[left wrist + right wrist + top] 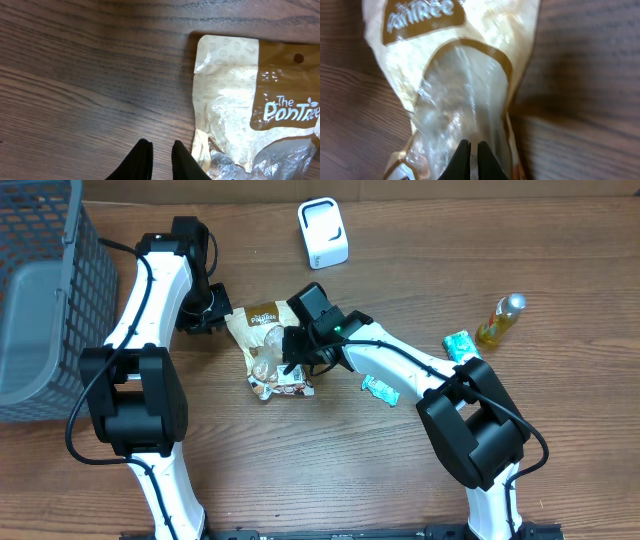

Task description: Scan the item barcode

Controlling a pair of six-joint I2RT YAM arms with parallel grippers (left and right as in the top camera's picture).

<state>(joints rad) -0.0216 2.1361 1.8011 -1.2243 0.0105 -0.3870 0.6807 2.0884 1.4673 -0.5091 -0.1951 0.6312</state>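
Pouch (258, 330) is pinched at its clear window by the right gripper (470, 161), whose fingers are pressed together on the film. The pouch is seen lying flat on the counter (400, 465), mid-table, printed side up. The left gripper (161, 159) is parted slightly with nothing between its fingers, and is held just beside the pouch's edge. A white scanner (323, 233) is noted well apart, at the far edge.

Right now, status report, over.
Left fingers slightly apart, empty, beside the snack pouch. Right fingers shut on its clear end. White scanner behind it, apart.
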